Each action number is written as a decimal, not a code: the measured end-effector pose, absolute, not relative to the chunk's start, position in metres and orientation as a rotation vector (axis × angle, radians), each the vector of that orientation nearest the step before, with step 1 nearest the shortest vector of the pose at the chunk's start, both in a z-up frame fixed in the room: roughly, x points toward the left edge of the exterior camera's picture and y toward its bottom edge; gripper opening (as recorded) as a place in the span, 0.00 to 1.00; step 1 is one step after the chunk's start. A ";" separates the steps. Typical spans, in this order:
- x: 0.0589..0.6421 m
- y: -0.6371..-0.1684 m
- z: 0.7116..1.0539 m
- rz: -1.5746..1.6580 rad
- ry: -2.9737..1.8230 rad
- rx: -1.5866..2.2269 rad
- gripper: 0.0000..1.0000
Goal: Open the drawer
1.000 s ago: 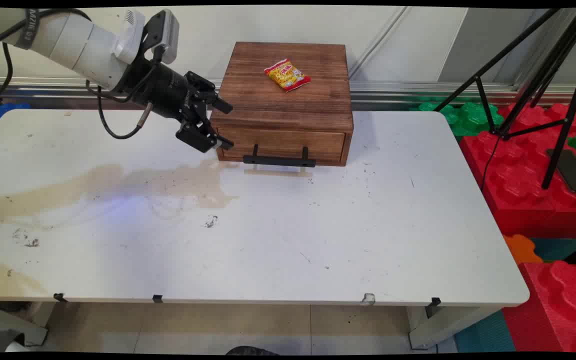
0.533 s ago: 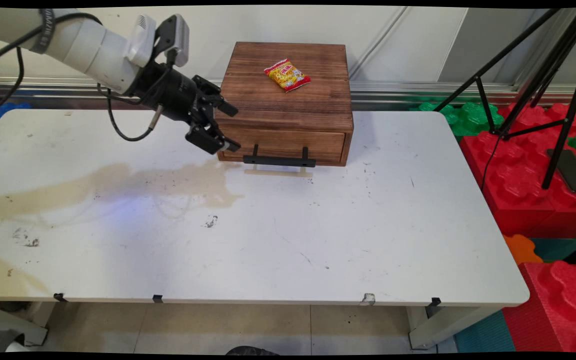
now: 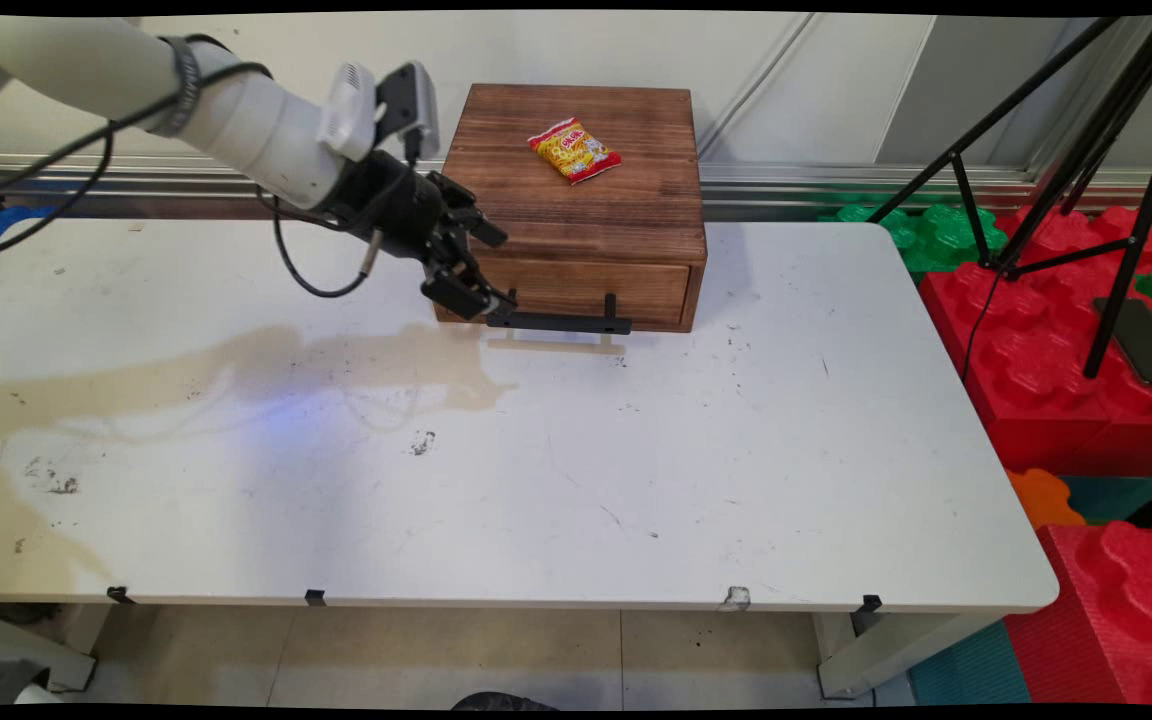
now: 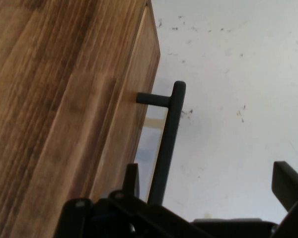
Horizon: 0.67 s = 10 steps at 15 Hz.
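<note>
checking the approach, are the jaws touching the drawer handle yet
Cannot tell. In the hand view the open gripper straddles the black handle, but its linkage hides where they meet; the main view overlaps them.

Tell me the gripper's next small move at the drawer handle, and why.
Probably close the fingers. The gripper is open at the left end of the black handle of the wooden box; in the hand view the bar runs between its fingers, not yet clamped.

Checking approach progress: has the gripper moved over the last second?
Yes. The gripper moved rightward along the wooden box front, reaching the near end of its black handle.
</note>
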State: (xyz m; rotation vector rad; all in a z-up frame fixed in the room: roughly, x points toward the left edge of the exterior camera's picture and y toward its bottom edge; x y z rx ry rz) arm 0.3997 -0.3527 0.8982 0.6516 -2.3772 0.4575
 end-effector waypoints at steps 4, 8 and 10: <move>0.388 -0.364 0.876 0.434 -2.402 0.676 1.00; 0.379 -0.374 0.857 0.414 -2.425 0.689 1.00; 0.375 -0.379 0.848 0.406 -2.439 0.692 1.00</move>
